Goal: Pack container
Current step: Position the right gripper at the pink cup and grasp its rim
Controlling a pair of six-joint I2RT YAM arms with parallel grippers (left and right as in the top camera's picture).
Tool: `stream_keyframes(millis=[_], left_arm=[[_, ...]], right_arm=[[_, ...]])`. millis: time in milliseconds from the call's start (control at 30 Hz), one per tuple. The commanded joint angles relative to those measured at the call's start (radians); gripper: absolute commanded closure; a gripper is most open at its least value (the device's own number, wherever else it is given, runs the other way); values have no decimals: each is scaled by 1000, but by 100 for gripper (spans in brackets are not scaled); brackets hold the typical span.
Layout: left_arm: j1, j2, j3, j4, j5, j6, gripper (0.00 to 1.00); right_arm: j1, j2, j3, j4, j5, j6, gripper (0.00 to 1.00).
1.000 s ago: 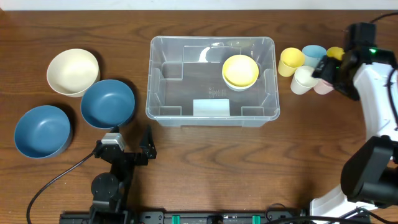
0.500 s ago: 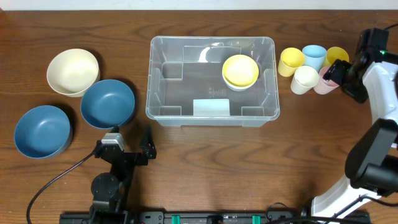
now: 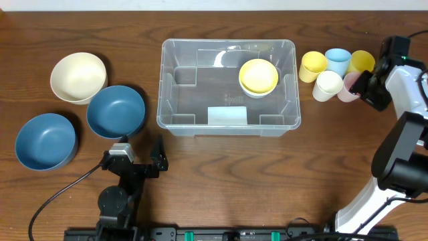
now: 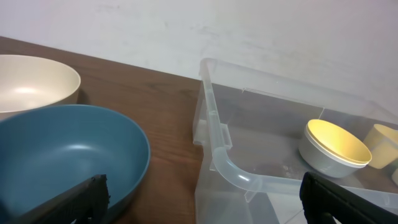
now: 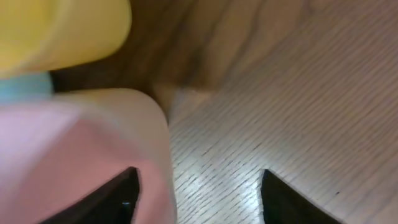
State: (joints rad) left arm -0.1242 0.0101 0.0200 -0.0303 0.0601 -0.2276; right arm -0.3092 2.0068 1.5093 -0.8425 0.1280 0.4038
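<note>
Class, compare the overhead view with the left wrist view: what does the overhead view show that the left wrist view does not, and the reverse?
Only the overhead: the far-left blue bowl, the pink cup right of the container, and the right hand by it. Only the left wrist: more than a thin strip of the pale wall behind the table. Both: the container, the yellow bowl inside it, the cream bowl and the nearer blue bowl.
</note>
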Motion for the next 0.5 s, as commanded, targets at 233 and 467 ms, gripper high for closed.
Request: stream_keyframes(millis=[233, 467], left_arm=[[6, -6, -16, -37, -3, 20, 2], [6, -6, -16, -37, -3, 20, 2]], right_arm=[[-31, 9, 0, -14, 18, 4, 91], [-52, -6, 3, -95, 17, 22, 99]])
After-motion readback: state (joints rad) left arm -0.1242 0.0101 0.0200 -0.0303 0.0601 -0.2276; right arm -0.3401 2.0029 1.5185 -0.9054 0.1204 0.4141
